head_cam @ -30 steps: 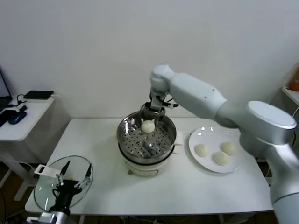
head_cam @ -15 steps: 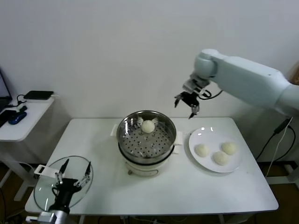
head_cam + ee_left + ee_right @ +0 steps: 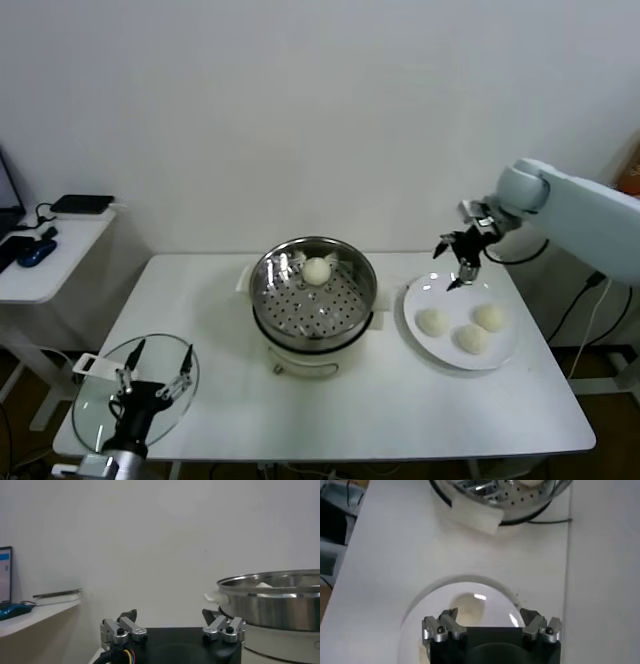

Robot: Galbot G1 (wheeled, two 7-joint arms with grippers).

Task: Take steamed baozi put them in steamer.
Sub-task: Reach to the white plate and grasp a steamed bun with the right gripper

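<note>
One steamed baozi (image 3: 317,270) lies at the back of the steamer (image 3: 270,300), a steel perforated basket on a cream pot base in the middle of the table. Three more baozi (image 3: 432,321) (image 3: 473,338) (image 3: 490,317) rest on a white plate (image 3: 425,292) to its right. My right gripper (image 3: 457,265) hangs open and empty above the plate's far edge. In the right wrist view the plate (image 3: 490,592) lies under the open gripper (image 3: 488,614), with the steamer (image 3: 552,492) farther off. My left gripper (image 3: 156,373) is parked open at the table's front left corner; its wrist view shows the steamer (image 3: 280,602) side-on.
A round glass lid (image 3: 100,395) lies at the front left corner under the left gripper. A side table (image 3: 60,250) with dark devices stands to the left. A white wall is close behind the table. The table's front middle (image 3: 350,410) is bare.
My right arm has swung from above the steamer, where it left a baozi, up and to the right, then down over the plate. The left arm has not moved.
</note>
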